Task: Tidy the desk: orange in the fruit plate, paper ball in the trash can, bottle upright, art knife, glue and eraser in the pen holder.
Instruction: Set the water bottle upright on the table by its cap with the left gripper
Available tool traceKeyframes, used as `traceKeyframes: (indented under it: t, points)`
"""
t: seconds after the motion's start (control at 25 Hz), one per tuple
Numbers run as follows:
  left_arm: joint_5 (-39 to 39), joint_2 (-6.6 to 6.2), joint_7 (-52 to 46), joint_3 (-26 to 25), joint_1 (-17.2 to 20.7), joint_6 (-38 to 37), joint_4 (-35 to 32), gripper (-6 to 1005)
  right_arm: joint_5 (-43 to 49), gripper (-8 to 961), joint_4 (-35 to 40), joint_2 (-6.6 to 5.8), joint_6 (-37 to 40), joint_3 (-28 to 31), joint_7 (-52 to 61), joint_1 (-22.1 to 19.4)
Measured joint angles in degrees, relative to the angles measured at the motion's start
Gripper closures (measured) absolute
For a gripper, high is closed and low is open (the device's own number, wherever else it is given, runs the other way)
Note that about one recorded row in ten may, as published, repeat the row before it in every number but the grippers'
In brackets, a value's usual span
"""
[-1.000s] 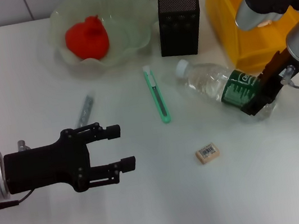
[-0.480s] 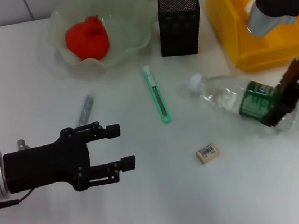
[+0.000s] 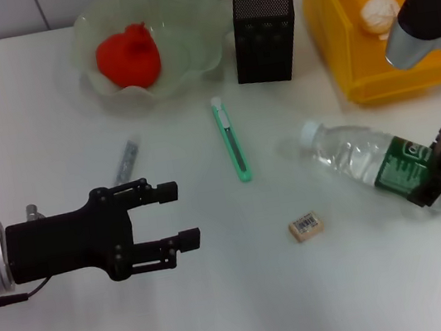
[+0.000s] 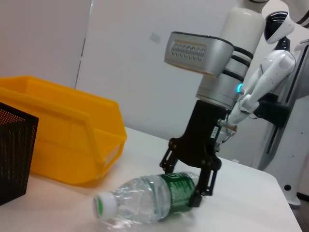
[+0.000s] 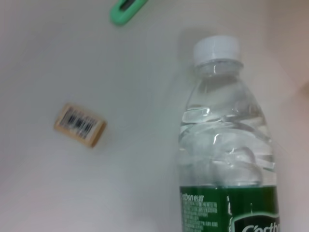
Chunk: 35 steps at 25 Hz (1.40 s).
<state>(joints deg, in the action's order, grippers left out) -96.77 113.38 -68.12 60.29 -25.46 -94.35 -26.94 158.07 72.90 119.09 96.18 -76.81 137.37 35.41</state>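
Observation:
A clear water bottle [image 3: 362, 156] with a green label lies on its side at the right of the table, its white cap pointing toward the middle. My right gripper [image 3: 434, 182] is shut on its base end; the left wrist view shows the bottle [image 4: 145, 200] in that gripper [image 4: 186, 186]. My left gripper [image 3: 180, 215] hovers open at the near left, holding nothing. The green art knife [image 3: 232, 140], grey glue stick [image 3: 126, 162] and eraser [image 3: 306, 226] lie loose on the table. The orange [image 3: 129, 56] sits in the fruit plate [image 3: 197, 18]. The paper ball [image 3: 379, 13] lies in the yellow trash can [image 3: 335, 38].
The black mesh pen holder [image 3: 263, 18] stands between the fruit plate and the trash can. In the right wrist view the eraser [image 5: 79, 124] lies beside the bottle [image 5: 224, 150], and the art knife's tip [image 5: 126, 8] shows at the edge.
My right gripper has dragged the lying bottle to the right and nearer the front edge, away from the yellow trash can, uncovering the paper ball. The left arm has not moved.

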Motion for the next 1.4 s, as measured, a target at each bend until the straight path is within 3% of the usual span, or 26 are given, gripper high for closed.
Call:
traceKeyframes:
  t: [1.08, 1.4]
  points:
    - [0.28, -0.26, -0.39, -0.09, -0.11, 0.05, -0.21, 212, 3.39, 163, 6.76, -0.08, 7.03, 0.9, -1.35, 1.03]
    - [0.18, -0.27, -0.94, -0.09, -0.64, 0.05, -0.28, 212, 4.23, 163, 0.23, -0.14, 7.47, 1.5, -1.4, 3.28]
